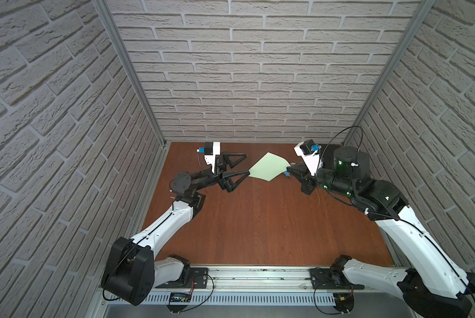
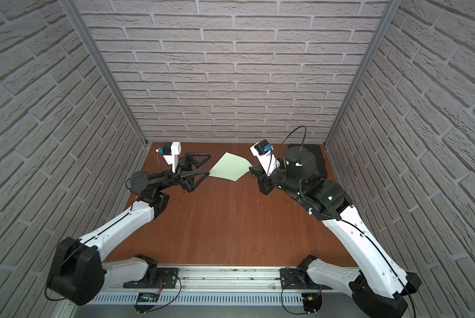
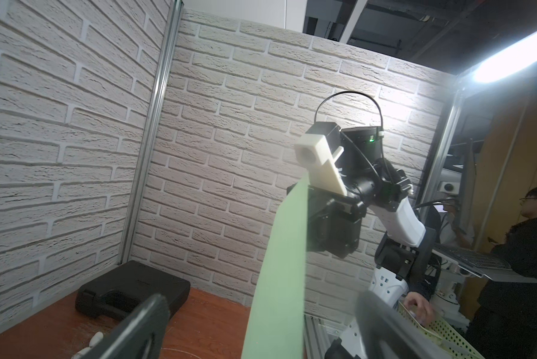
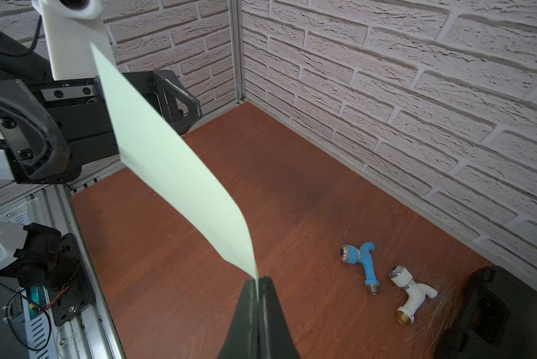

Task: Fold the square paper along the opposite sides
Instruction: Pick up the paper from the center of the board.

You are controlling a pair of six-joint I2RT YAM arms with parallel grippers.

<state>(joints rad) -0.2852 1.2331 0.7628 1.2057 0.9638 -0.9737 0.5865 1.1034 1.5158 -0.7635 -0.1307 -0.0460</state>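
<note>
Between the closed right pincer point(image 4: 257, 290) tips, the paper point(image 4: 167, 167) hangs clamped above the worktop point(image 4: 292, 186). Opposite, the left pincer point(image 1: 240, 165) stands apart, apparently to take the free edge.

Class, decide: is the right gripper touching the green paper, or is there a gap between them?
Touching. In the right wrist view the right gripper has its jaws shut on a corner of the square paper, which is lifted off the table.

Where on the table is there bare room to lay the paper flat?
The wide stretch of table between both arms, toward the front rail, is bare. The far right part is crowded: two taps and a black case.
</note>
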